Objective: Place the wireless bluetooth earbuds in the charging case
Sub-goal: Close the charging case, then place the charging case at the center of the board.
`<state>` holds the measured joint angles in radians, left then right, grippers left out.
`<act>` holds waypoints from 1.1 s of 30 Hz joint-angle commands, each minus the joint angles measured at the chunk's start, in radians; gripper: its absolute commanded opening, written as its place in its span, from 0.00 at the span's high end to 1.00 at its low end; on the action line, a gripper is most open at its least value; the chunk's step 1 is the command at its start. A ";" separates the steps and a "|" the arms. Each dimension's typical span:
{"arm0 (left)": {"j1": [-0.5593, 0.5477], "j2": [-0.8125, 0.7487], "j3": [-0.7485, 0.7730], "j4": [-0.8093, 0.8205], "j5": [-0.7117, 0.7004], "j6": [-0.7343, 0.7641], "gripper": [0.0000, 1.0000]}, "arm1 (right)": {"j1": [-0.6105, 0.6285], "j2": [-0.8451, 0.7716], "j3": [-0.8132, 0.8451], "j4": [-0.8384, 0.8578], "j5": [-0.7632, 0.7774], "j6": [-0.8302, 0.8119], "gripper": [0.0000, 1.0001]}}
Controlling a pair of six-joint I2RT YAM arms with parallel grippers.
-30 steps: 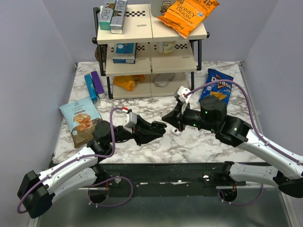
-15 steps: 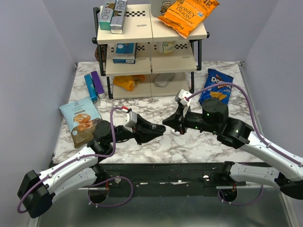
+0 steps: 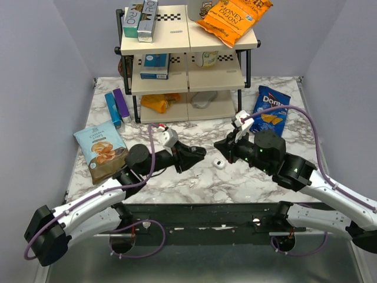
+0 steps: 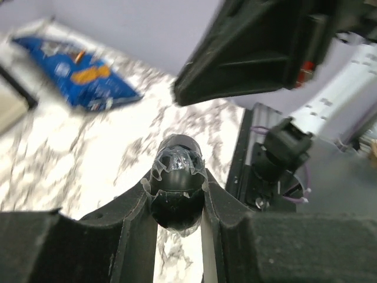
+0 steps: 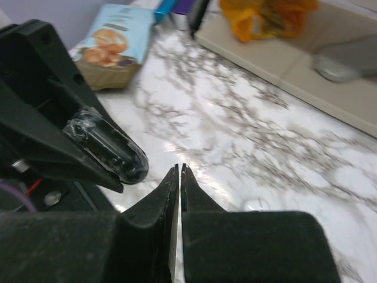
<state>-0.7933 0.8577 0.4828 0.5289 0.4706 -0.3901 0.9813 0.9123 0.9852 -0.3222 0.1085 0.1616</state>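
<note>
The black charging case is pinched between the fingers of the left gripper (image 3: 198, 154). Its rounded, glossy end sticks out past the fingertips, with a bit of crinkled clear film on it. The gripper holds it above the marble table (image 3: 177, 183) and points toward the right arm. A small white piece lies on the table between the two arms, just right of that gripper and a little nearer. The right gripper (image 3: 220, 144) hangs just beyond the white piece and faces the left one. Its fingers are pressed together with only a hairline slit between them and nothing in it. The two grippers are near each other but apart. Behind the right arm lies a blue chip bag (image 3: 270, 111), and a light blue snack bag (image 3: 99, 150) lies by the table's left edge. At the back stands a shelf rack (image 3: 177, 38) with an orange bag (image 3: 232, 20) on top
</note>
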 commanded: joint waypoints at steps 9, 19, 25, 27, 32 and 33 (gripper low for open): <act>0.130 0.417 0.123 -0.313 -0.474 -0.375 1.00 | -0.010 0.051 -0.180 0.021 0.209 0.200 0.83; 0.221 0.714 0.252 -0.327 -0.353 -0.388 1.00 | -0.010 0.020 -0.235 0.060 0.154 0.185 0.70; 0.269 0.833 0.283 -0.323 -0.305 -0.405 1.00 | -0.010 -0.001 -0.249 0.060 0.138 0.176 0.68; 0.275 0.843 0.281 -0.319 -0.299 -0.403 0.94 | -0.010 -0.009 -0.252 0.060 0.138 0.173 0.67; 0.281 0.847 0.286 -0.346 -0.296 -0.383 0.63 | -0.010 -0.018 -0.258 0.060 0.146 0.165 0.66; 0.282 0.843 0.286 -0.354 -0.297 -0.380 0.59 | -0.012 -0.016 -0.257 0.060 0.145 0.164 0.65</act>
<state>-0.5171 1.6871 0.7574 0.2192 0.1524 -0.7834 0.9730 0.9047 0.7376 -0.2844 0.2634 0.3389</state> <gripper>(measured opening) 0.372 0.342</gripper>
